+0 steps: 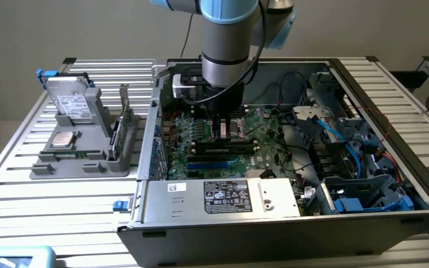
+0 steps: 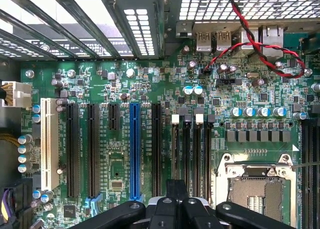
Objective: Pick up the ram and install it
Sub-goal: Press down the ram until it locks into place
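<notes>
**Materials check**

You've got a bare sheet-metal case (image 1: 199, 201), matt grey. Motherboard (image 2: 125, 94) is glossy green laminate with black and blue plastic slots (image 2: 134, 149). Slatted table (image 1: 58, 195) looks like brushed aluminium. Gripper (image 2: 176, 201) is matt black.

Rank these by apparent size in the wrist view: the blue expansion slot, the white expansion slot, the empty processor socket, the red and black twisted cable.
1. Empty processor socket, the largest area.
2. White expansion slot.
3. Blue expansion slot; about as long as the white but narrower, so close.
4. Red and black twisted cable; thin, and nearer the camera, so unsure.
</notes>
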Robot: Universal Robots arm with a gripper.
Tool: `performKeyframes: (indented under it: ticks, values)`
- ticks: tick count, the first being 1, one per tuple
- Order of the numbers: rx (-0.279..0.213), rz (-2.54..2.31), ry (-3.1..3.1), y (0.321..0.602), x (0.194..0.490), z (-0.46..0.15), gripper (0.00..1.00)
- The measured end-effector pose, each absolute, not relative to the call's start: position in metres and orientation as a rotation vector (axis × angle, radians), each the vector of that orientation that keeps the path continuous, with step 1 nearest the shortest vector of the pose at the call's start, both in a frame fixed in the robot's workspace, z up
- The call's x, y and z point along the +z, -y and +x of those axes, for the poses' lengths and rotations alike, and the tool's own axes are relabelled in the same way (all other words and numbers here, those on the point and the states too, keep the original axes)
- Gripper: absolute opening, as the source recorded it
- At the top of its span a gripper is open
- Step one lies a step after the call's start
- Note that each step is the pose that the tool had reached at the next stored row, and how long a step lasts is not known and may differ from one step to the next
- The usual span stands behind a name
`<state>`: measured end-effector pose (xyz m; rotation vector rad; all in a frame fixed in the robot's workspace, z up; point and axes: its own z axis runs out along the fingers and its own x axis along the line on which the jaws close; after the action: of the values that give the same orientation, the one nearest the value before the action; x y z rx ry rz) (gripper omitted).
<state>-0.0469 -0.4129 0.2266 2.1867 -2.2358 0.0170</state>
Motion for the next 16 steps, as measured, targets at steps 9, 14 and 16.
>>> performKeyframes:
  ticks: [9,14,16]
  values:
    - [0.018,2.186,2.235,0.4128,0.2258,-0.0469,0.11]
    - [0.018,2.186,2.235,0.4128,0.2256,-0.0469,0.11]
    - [0.018,2.186,2.236,0.4128,0.2256,-0.0469,0.11]
